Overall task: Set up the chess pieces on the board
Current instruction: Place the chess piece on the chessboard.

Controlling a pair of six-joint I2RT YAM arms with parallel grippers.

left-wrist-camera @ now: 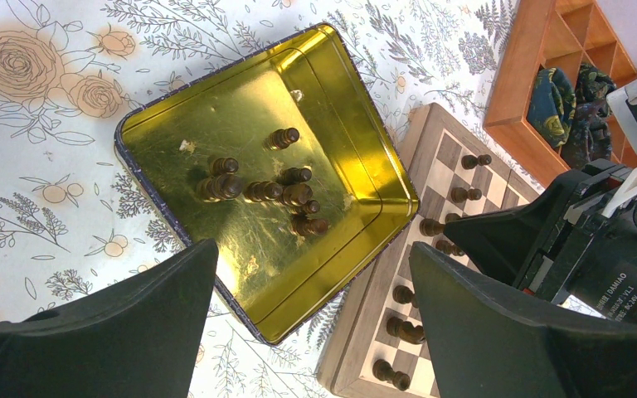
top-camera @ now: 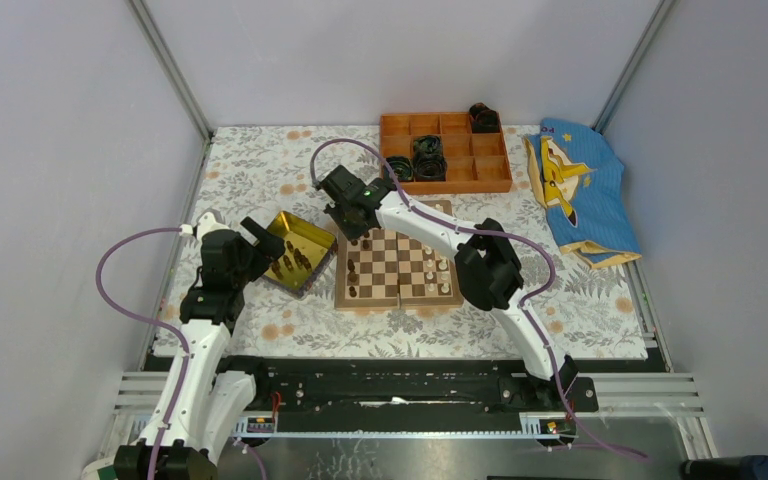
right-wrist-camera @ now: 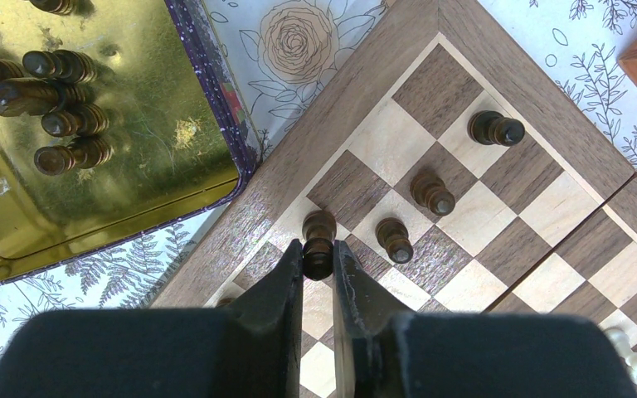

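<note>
The board (top-camera: 398, 303) lies mid-table with dark chess pieces (right-wrist-camera: 393, 239) standing along its left side and cream ones (top-camera: 442, 268) on its right. My right gripper (right-wrist-camera: 318, 261) is shut on a dark chess piece (right-wrist-camera: 318, 236) over a square in the board's (right-wrist-camera: 398, 50) leftmost column, near the far left corner. Whether the piece's base touches the square I cannot tell. My left gripper (left-wrist-camera: 313, 253) hangs open and holds nothing above the left edge of the gold tray (left-wrist-camera: 182, 108). Several dark pieces (left-wrist-camera: 257, 186) lie in that tray.
The gold tray (top-camera: 312, 228) sits against the board's left edge. An orange compartmented box (top-camera: 445, 185) with black coiled rolls (top-camera: 427, 155) stands behind the board. A blue printed cloth (top-camera: 575, 190) lies at the right. A floral cloth covers the table.
</note>
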